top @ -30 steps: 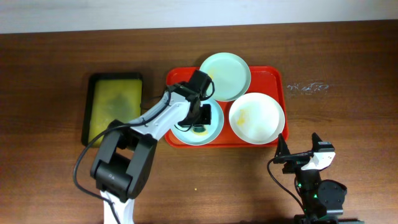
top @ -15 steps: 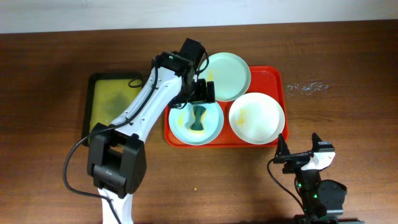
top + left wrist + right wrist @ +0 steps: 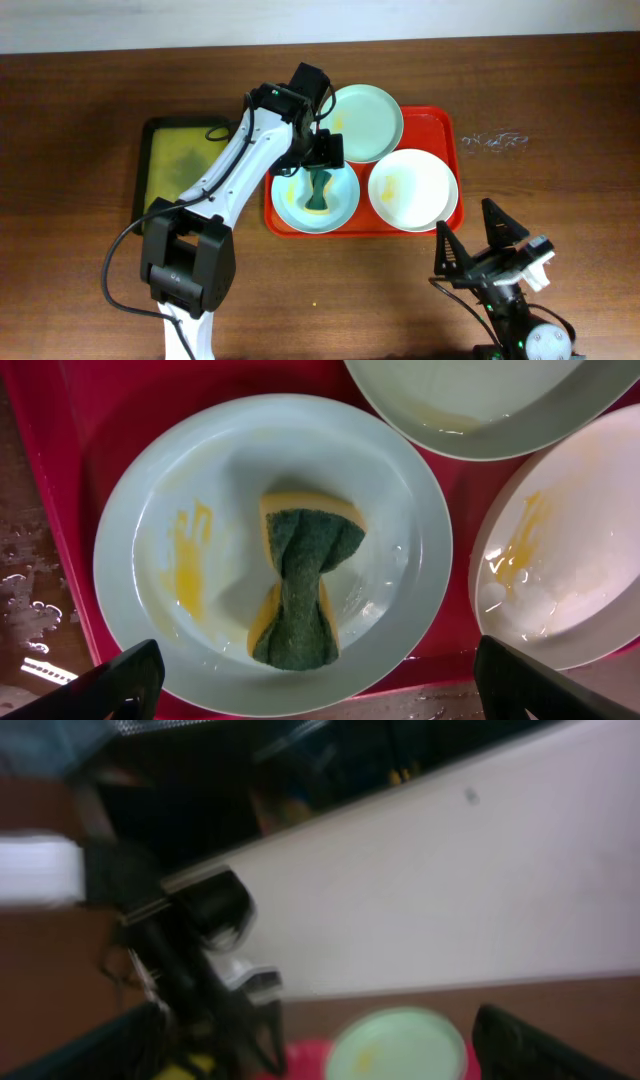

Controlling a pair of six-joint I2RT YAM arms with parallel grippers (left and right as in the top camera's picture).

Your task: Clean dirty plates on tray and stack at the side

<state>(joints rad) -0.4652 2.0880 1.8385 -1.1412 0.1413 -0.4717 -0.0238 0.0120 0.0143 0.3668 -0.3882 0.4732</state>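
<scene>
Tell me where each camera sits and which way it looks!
Overhead: above the table, looking straight down at the red tray; left hand and right hand show.
Left wrist: on the left arm, looking down at the sponge; own fingertips show.
Right wrist: blurry, looking sideways toward a wall; own fingertips show.
Shared: overhead and left wrist both see the sponge plate.

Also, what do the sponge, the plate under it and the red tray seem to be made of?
The sponge looks like soft yellow foam with a rough, matte green scouring layer. The plate is smooth and glossy with highlights: glazed ceramic or melamine, I cannot tell which. The tray seems moulded red plastic, shiny and wet.
</scene>
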